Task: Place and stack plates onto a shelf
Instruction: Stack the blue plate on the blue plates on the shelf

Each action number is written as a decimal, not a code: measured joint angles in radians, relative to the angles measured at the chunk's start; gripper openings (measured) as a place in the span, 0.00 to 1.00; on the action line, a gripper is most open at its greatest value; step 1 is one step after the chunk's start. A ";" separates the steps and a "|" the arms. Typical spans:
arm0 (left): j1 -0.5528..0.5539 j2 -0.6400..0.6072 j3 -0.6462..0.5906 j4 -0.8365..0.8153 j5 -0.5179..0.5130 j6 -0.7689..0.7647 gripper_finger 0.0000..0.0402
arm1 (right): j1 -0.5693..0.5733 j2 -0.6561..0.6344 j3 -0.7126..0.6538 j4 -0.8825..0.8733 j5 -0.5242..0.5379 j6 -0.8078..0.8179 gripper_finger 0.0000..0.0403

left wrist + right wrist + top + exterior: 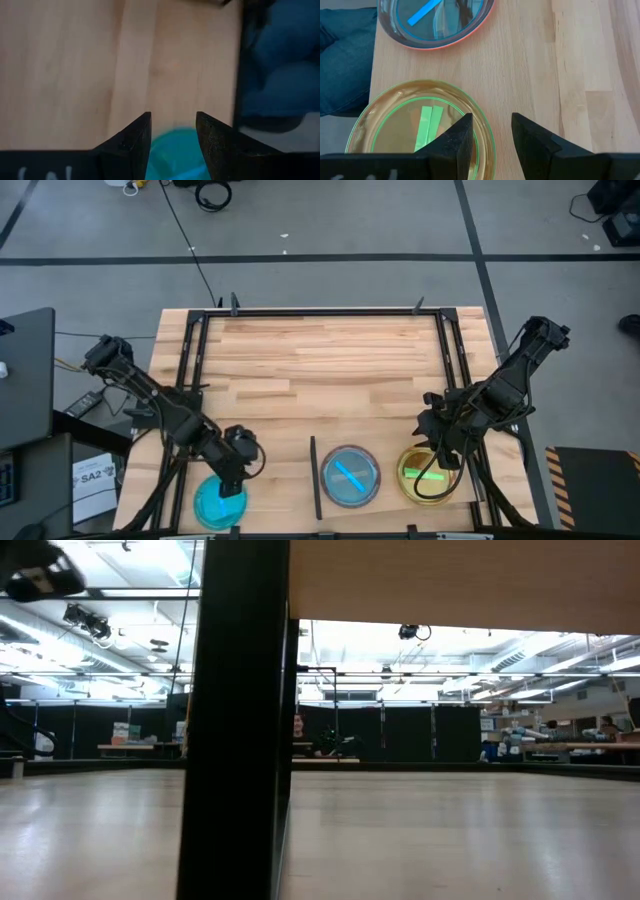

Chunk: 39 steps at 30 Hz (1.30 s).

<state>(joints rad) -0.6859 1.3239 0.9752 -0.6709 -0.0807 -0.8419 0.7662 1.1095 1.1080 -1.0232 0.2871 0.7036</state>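
Because the plates look thin, translucent and glossy, they are probably light, fairly stiff and slippery, so the raised rim seems the only sensible place to pinch. At the near left of the table, the left gripper point(232, 473) hangs over the blue plate point(219, 502), its fingers point(131, 142) parted and holding nothing. Just right of a thin black strip point(314, 477) lies a stack showing blue with a reddish rim point(350, 475). Further right, the right gripper point(441, 442), also spread and empty, hovers at the edge of the green-and-amber stack point(430, 475). How many plates each stack holds cannot be counted. The low view shows no plates at all, a dark post filling much of it.
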 joint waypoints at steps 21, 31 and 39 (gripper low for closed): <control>-0.039 0.230 0.000 -0.105 0.168 0.186 0.40 | 0.000 0.000 0.000 0.000 0.000 0.000 0.35; -0.039 0.343 0.000 -0.104 0.227 0.274 0.40 | 0.000 0.000 0.000 0.000 0.000 0.000 0.35; -0.039 0.400 0.000 -0.105 0.225 0.287 0.40 | 0.000 0.000 0.000 0.000 0.000 0.000 0.35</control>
<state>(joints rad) -0.7250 1.7238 0.9749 -0.7757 0.1440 -0.5549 0.7662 1.1099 1.1080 -1.0229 0.2871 0.7036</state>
